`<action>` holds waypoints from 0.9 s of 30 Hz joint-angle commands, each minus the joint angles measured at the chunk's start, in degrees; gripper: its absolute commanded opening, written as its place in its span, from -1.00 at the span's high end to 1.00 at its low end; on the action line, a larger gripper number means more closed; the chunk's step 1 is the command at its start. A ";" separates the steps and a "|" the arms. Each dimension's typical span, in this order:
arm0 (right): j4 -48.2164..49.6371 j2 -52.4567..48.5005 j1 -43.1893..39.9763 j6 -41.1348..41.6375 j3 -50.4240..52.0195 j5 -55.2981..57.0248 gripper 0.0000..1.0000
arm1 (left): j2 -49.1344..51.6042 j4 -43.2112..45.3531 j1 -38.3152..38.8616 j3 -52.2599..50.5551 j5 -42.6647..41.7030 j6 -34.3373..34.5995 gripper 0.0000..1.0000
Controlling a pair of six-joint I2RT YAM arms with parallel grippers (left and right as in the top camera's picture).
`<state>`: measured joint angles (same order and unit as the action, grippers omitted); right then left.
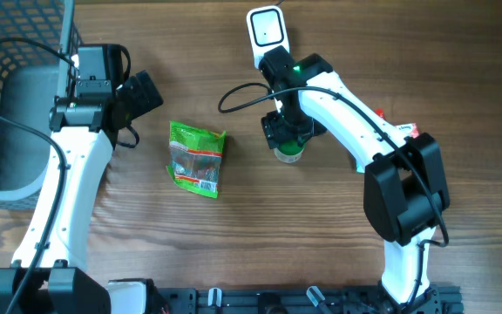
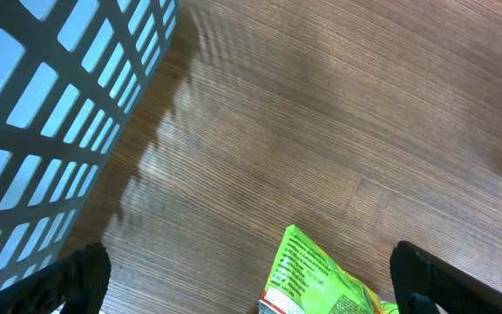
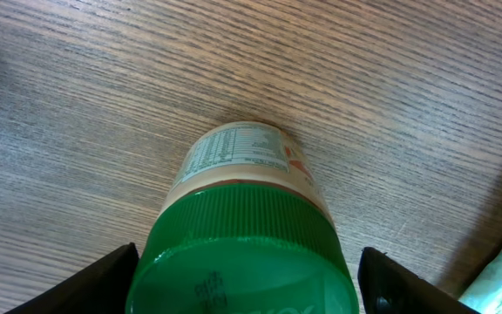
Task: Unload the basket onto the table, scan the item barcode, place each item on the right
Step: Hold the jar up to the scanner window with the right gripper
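A jar with a green ribbed lid (image 1: 289, 155) stands upright on the wooden table; its pale label with fine print (image 3: 238, 153) shows below the lid. My right gripper (image 3: 247, 288) straddles the lid, one finger on each side, with a narrow gap showing at the right finger, so it is open. From overhead that gripper (image 1: 288, 131) hangs directly over the jar. A white handheld scanner (image 1: 267, 30) lies at the table's far edge. My left gripper (image 2: 255, 283) is wide open above the table, a green snack packet (image 2: 321, 275) showing between its fingers below.
The green packet (image 1: 197, 157) lies flat left of the jar. A grey plastic basket (image 1: 16, 96) fills the far left corner, close beside the left arm. A small red and white item (image 1: 405, 131) peeks out from behind the right arm.
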<state>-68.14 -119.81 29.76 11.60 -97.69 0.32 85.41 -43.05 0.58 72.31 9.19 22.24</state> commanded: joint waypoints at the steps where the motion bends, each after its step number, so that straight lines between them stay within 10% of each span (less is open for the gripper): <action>1: 0.94 -0.90 0.02 -1.07 1.25 1.20 -0.63 | 0.00 0.13 -0.11 0.28 0.52 0.74 -1.00; 11: 9.14 -0.90 -0.04 -1.09 8.74 0.76 -0.99 | 0.00 0.15 -0.11 0.28 0.52 0.74 -1.00; 27: 9.81 -0.90 -0.02 0.57 8.85 0.76 -0.46 | 0.00 0.15 -0.11 0.28 0.52 0.74 -1.00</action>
<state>-58.61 -119.83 29.76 10.90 -89.27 0.47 85.41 -43.07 0.58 72.31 9.19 22.24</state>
